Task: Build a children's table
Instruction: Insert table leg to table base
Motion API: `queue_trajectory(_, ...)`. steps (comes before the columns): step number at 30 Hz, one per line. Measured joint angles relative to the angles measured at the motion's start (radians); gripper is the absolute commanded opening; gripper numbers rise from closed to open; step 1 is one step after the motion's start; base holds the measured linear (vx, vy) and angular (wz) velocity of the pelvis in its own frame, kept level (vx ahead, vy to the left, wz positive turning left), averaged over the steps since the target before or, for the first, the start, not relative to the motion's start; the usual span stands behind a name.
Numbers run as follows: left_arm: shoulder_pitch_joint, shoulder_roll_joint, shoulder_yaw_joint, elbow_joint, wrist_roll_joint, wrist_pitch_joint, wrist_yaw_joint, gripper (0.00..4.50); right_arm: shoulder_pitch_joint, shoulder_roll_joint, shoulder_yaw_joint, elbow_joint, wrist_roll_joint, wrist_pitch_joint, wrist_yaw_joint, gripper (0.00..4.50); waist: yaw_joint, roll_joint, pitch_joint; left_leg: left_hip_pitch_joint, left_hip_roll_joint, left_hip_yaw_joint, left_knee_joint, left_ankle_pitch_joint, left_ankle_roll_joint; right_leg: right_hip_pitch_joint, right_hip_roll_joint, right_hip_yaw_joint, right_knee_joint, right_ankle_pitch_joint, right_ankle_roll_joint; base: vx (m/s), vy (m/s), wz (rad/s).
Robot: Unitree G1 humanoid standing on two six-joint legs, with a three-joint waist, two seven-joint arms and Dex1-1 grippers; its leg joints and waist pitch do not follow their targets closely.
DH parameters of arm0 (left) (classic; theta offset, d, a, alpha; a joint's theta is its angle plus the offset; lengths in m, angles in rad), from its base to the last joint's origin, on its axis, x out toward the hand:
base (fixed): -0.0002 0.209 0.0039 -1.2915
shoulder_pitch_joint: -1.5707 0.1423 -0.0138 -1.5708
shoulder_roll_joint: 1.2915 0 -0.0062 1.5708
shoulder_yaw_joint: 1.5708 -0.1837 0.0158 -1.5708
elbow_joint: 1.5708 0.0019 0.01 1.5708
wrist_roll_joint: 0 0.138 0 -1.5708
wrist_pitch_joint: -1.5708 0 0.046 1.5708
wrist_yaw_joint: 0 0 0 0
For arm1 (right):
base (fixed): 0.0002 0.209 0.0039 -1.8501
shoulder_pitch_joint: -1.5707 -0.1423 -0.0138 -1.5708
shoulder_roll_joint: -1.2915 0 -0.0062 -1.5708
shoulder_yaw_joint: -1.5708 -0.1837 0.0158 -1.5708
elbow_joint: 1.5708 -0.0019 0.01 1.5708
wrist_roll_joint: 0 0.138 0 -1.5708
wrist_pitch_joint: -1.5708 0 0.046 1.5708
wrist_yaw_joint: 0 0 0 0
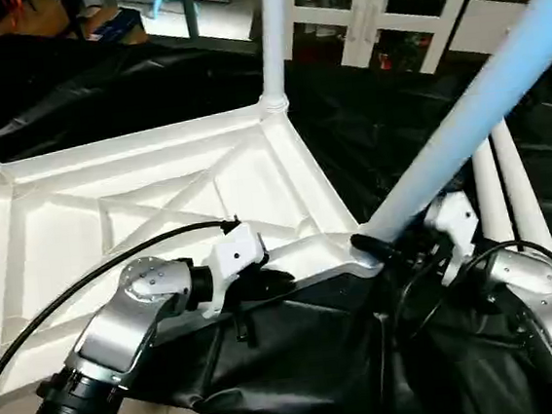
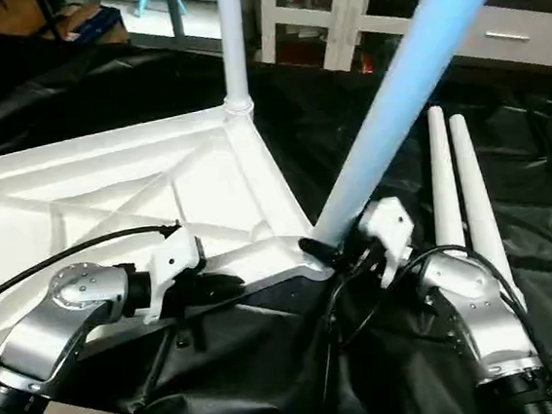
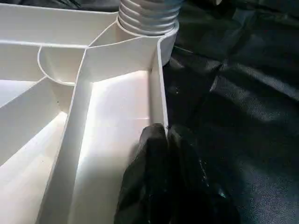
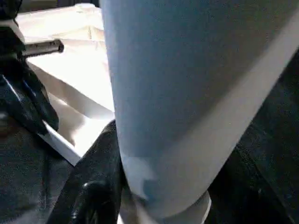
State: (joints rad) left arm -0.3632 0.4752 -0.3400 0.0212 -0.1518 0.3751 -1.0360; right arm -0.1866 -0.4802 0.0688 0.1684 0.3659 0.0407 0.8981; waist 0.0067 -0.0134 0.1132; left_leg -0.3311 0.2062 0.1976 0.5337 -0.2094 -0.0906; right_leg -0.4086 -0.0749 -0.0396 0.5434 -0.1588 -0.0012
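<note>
- Black cloth [image 1: 273, 374]: 1 sheet, draped over the work table, bunched under the near edge of the tabletop.
- Tabletop [image 1: 110, 213]: 1, white plastic, lying upside down on the cloth with its X-ribs facing up; round sockets at the corners.
- Legs: 4 white tubes counted. 1 upright leg [image 1: 274, 31] stands seated in the far corner socket. 1 tilted leg [image 1: 463, 120] slants up to the right, its lower end at the near corner socket. 2 spare legs [image 2: 460, 189] lie side by side on the cloth, beside the right arm.
- Right gripper [image 1: 412, 243]: 1, fingers about half spread and closed around the lower end of the tilted leg.
- Left gripper [image 3: 161, 154]: 1, fingers pinched nearly together on the thin rim wall of the tabletop, near the socket being filled.
- Step in hand, as judged: seating the second leg; 1 of 4 looks seated.
- Risk: the leg leans well off the socket's axis; pushed at this angle it would likely jam at the socket mouth or skid off it.
- Risk: the left grip holds only a thin wall; a hard sideways push could slide the tabletop over the slack cloth.
- Risk: the long free end could swing toward the upright leg.
</note>
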Motion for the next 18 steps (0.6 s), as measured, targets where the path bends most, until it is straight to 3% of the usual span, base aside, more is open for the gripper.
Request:
queue_trajectory(10,0.0,-0.006,-0.011,0.0,-0.002,0.0,-0.003,0.0,-0.059,-0.047,-0.027,0.063,0.094,0.172,0.1,1.93,0.007,-0.004,-0.004,0.0,0.001,0.0,0.0,-0.001,-0.001,0.003,0.0,-0.001,0.0,-0.005,-0.006,0.0,0.0,0.0)
queue_trajectory(18,0.0,-0.003,-0.012,-0.016,-0.01,0.0,-0.006,0.0,-0.102,-0.092,-0.018,0.065,0.099,0.206,0.16,1.93,0.015,0.005,0.0,0.0,0.001,0.002,0.0,-0.001,-0.001,0.003,0.0,0.0,0.001,-0.005,-0.006,0.0,0.0,0.0)
